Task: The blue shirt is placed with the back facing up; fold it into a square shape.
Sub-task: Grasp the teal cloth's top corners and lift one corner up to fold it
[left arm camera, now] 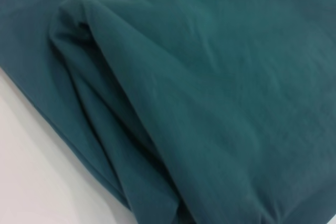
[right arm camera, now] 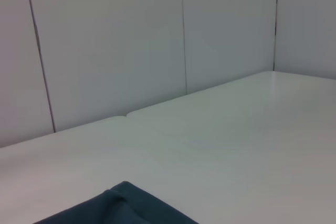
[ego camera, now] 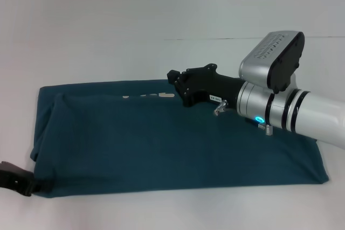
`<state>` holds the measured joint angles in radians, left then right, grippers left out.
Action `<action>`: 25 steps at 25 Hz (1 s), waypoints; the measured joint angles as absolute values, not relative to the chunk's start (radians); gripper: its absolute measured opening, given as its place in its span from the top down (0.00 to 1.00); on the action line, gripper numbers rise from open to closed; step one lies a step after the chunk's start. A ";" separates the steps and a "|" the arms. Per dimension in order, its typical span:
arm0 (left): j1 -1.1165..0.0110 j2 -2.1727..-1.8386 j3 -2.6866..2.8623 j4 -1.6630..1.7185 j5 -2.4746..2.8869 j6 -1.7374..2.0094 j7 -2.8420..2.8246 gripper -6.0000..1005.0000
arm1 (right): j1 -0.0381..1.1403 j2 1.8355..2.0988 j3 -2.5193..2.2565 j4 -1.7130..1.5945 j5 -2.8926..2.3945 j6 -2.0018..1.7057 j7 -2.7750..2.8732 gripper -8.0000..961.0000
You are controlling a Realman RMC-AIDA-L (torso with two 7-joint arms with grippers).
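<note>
Showing plain dark teal-blue across the blue shirt (ego camera: 161, 144) but for small white marks near its far edge, lying on a white table (ego camera: 108, 25); showing black on the right gripper (ego camera: 180, 82), silver-white on its arm (ego camera: 302, 111).

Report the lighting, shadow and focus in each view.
Head view: even, soft light, faint shadow under the right gripper on the blue shirt. Left wrist view: shirt close up, dark shading inside its folds. Right wrist view: flat light on the table, no glare.

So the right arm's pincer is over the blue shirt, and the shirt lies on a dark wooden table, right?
Not quite: the table is white, not dark wood, as the head view shows. The rest holds: the right arm's pincer is over the blue shirt, near its far edge.
</note>
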<state>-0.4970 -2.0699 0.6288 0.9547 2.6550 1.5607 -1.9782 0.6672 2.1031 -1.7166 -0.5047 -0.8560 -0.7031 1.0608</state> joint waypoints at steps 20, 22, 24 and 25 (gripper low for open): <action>-0.529 -2.064 0.587 1.061 2.554 1.697 -2.036 0.94 | 0.664 2.100 -1.720 -0.503 -0.963 -0.697 1.189 0.98; -0.531 -2.063 0.578 1.075 2.536 1.717 -2.040 0.94 | 0.664 2.100 -1.721 -0.503 -0.982 -0.696 1.217 0.98; -0.535 -2.062 0.567 1.097 2.510 1.744 -2.047 0.94 | 0.664 2.100 -1.721 -0.502 -0.998 -0.696 1.242 0.98; -0.536 -2.062 0.566 1.107 2.496 1.754 -2.052 0.94 | 0.664 2.100 -1.721 -0.502 -1.007 -0.696 1.254 0.98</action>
<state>-0.5360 -2.0623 0.5657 1.1074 2.4963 1.7540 -2.0517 0.6642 2.0999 -1.7213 -0.5019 -1.0073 -0.6962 1.2544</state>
